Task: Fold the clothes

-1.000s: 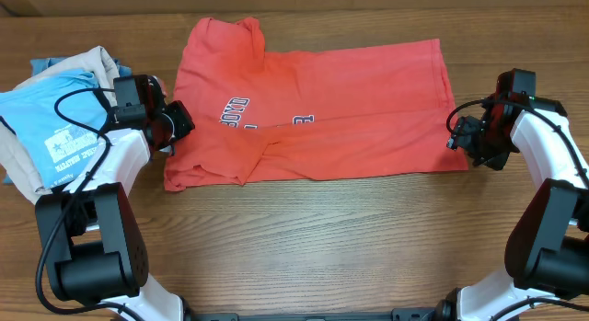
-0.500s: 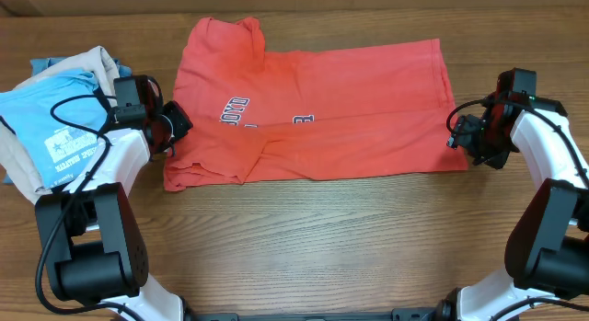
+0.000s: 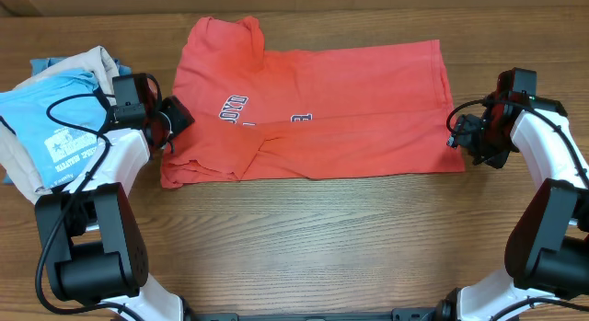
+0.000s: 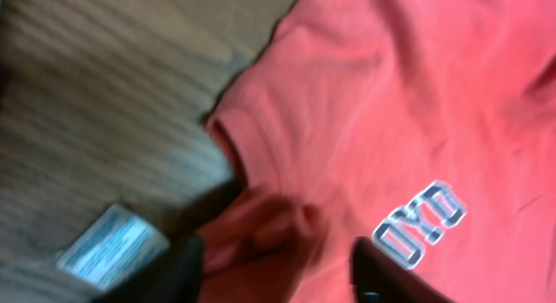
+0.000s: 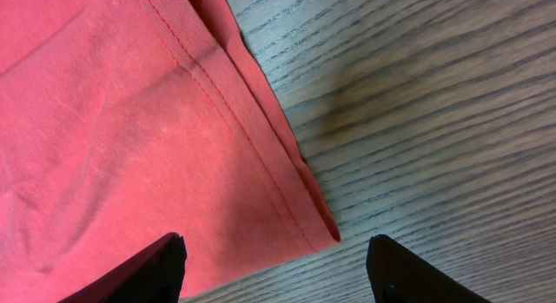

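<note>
T-shirt [image 3: 340, 109] on counter [image 3: 304, 257]; left pincer [image 4: 282, 268] gapes astride bunched sleeve [image 4: 261, 220], right pincer [image 5: 274, 268] gapes over hem corner [image 5: 320, 227], the 2 holding nothing, likely lining up fold grabs.

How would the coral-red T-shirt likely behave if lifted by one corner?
Probably floppy: the T-shirt lies in soft creases and folds. Likely light, judging by its thin stitched hem. It may drag on the wooden table rather than slide.
</note>
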Tool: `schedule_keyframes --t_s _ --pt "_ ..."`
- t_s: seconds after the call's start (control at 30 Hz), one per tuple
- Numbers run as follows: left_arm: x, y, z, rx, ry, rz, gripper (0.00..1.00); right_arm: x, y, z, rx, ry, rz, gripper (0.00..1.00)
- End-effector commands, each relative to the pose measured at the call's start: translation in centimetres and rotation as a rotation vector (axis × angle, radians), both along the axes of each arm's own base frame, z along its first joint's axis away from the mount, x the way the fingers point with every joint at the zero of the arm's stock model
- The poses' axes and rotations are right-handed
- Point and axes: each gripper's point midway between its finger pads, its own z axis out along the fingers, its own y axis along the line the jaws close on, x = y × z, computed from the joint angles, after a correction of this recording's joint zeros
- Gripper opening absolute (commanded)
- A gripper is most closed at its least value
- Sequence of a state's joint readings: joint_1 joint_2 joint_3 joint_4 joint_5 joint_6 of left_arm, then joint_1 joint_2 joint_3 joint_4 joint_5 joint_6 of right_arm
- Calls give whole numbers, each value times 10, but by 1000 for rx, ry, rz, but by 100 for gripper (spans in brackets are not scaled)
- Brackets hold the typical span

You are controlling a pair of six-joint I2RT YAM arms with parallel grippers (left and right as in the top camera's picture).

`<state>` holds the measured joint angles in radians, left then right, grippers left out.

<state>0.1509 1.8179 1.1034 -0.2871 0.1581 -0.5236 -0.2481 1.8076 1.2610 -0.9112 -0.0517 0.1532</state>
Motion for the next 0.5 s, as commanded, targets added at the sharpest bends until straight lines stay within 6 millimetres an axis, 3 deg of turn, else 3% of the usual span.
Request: schedule_keyframes --t_s 0.0,0.17,0.3,0.47 --pt "-11 -9 5 -37 43 -25 72 -2 -1 -3 -4 10 -6 71" --pt "-67 -17 -18 -63 289 -49 75 -9 0 -4 4 38 -6 71" --pt "-99 -15 -26 -41 425 -49 75 -12 1 -4 8 51 -8 71" --pt "-108 1 -28 53 471 -16 76 -14 2 -4 14 59 -34 71"
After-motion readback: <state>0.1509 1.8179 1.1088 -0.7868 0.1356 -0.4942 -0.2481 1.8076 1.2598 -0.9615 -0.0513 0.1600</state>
